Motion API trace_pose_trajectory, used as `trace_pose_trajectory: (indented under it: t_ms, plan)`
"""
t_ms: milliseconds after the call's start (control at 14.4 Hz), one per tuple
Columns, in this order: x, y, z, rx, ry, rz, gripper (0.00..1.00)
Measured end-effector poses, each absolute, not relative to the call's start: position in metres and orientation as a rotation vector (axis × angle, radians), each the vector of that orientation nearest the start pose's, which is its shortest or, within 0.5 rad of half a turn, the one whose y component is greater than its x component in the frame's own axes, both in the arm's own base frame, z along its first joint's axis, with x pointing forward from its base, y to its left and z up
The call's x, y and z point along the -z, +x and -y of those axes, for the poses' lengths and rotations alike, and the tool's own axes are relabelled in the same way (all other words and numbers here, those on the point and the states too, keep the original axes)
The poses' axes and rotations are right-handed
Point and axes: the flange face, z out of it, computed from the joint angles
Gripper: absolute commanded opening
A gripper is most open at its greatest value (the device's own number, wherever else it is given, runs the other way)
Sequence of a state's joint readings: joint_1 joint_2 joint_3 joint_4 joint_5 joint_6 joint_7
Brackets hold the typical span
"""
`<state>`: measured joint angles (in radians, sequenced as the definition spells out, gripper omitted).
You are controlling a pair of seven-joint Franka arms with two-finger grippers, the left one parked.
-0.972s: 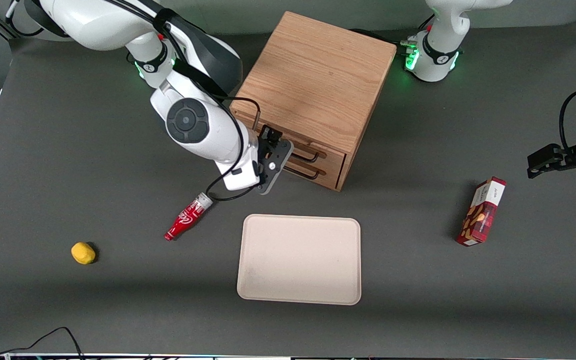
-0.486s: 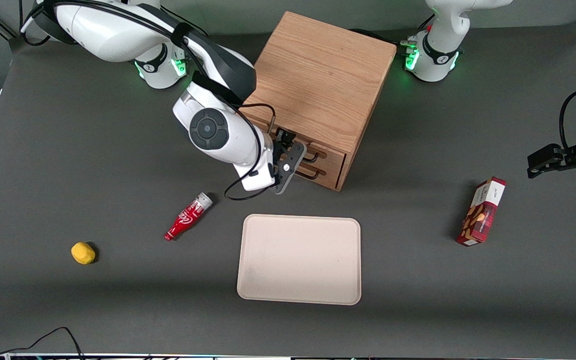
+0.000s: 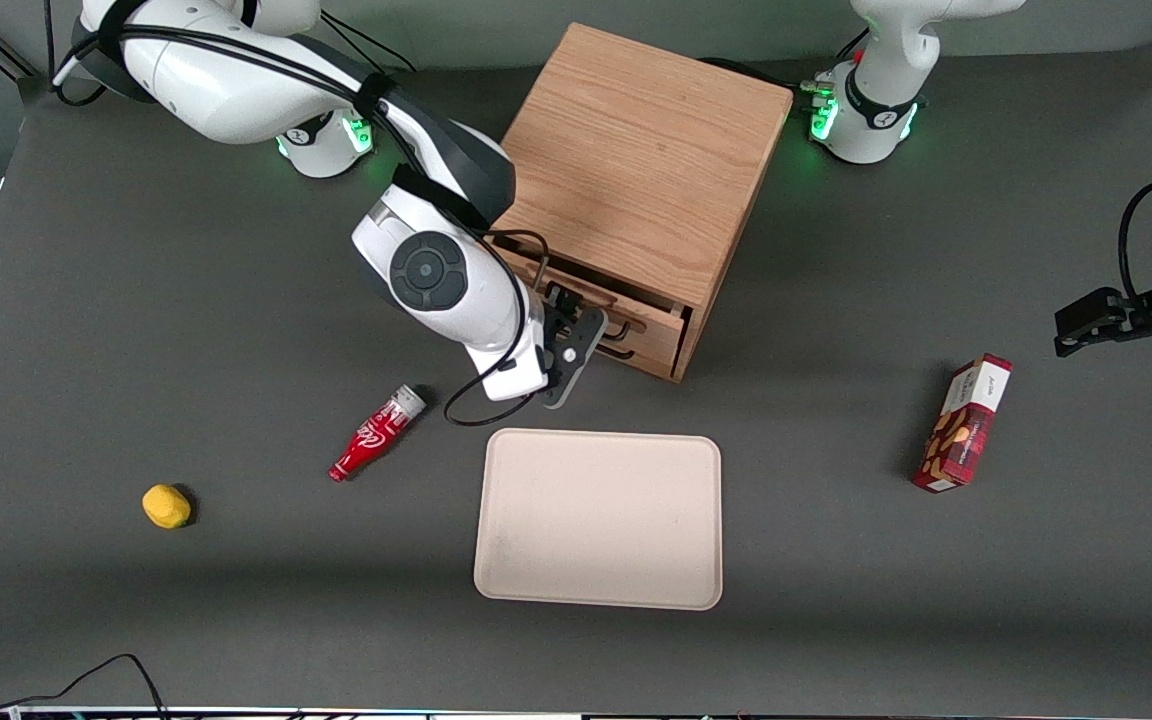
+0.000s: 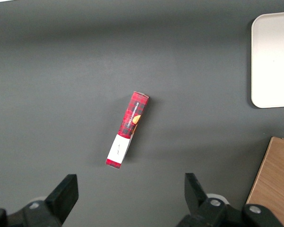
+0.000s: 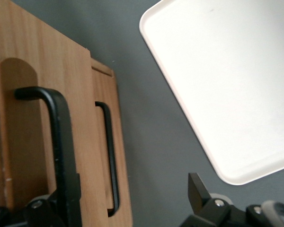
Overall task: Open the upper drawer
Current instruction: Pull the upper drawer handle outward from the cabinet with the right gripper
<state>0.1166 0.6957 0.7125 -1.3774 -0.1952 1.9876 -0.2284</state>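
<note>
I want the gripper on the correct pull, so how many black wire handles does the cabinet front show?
2. The upper drawer has one handle, where the gripper sits. The lower handle is on the drawer front just below. The arm may hide parts of both.

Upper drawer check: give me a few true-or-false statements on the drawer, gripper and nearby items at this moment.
1. The upper drawer is slid partly out of the cabinet. True.
2. The gripper is at the upper drawer's handle. True.
3. The red bottle stands upright on the tray. False: it lies on the table, beside the tray.
4. The yellow object is in the drawer. False: it sits on the table, toward the working arm's end.
</note>
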Motion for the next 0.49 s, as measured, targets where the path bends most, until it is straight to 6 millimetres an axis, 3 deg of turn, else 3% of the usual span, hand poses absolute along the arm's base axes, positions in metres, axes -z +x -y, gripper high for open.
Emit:
trace_pose_trajectory:
  t_ms: [278, 486]
  plan:
    - [-0.391, 0.604, -0.419, 0.111, -2.544, 1.483, 1.00]
    - [-0.395, 0.635, -0.394, 0.194, -2.530, 1.536, 1.00]
